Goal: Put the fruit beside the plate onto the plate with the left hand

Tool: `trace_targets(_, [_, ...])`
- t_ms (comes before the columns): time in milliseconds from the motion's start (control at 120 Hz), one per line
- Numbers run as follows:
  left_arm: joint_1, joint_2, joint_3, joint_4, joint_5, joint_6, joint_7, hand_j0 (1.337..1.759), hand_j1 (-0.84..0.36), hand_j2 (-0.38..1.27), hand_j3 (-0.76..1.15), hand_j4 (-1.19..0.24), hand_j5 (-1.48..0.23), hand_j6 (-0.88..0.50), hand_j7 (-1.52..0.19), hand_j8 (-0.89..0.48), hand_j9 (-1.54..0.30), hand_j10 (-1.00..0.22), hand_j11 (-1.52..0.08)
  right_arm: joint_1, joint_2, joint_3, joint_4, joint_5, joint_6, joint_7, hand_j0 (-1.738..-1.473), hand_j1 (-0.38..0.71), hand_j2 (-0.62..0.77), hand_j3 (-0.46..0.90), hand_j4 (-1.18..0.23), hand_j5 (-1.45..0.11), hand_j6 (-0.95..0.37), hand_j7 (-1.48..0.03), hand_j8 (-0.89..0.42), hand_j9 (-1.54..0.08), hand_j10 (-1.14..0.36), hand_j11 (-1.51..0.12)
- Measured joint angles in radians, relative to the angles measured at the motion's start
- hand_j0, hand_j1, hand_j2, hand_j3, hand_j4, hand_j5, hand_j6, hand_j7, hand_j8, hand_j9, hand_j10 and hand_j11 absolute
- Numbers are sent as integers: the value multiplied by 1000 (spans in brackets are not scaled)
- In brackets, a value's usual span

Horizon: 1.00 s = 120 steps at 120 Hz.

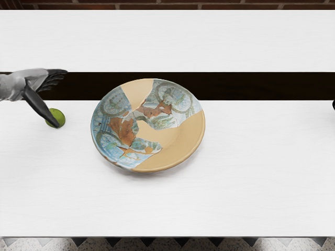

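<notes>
Fingers (41,106) of the left hand (29,83) are standing spread, gripping nothing: one dark digit is reaching down onto the fruit (57,118), the others pointing right above it. Fruit is lying round, without a long axis, near the table's (261,183) left edge, just left of the plate (194,137). Right hand (333,104) is barely showing at the right edge, far off.

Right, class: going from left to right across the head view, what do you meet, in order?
Left robot hand, green fruit, plate, then a dark sliver at the right edge, too small to identify.
</notes>
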Motion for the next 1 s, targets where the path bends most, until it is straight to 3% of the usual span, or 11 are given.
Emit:
trace_targets(208, [9,20,86,-84,148,189,-10,1658,288,13,0,-58,-69,-59,-69,-59,-69,-57,-68,0,0,0,0,0,0,0,-1658,-331,-3,0,-15,-20,-15,-20,-15,-20,-15,-20])
trace_targets(550, [20,-53,218,-104,280,442,-15,1658,239,22,0,-100,-124,-102,-123,-102,-123,-100,-123,0,0,0,0,0,0,0,-1658,-331,-3,0,-15,-20,-15,-20,-15,-20,-15,-20])
trace_targets(1000, [51,-111,268,-96,326,562,-15,1658,123,43,0,-196,-250,-198,-249,-197,-249,-196,-249,0,0,0,0,0,0,0,-1658,-331,-3,0,-15,-20,-15,-20,-15,-20,-15,-20])
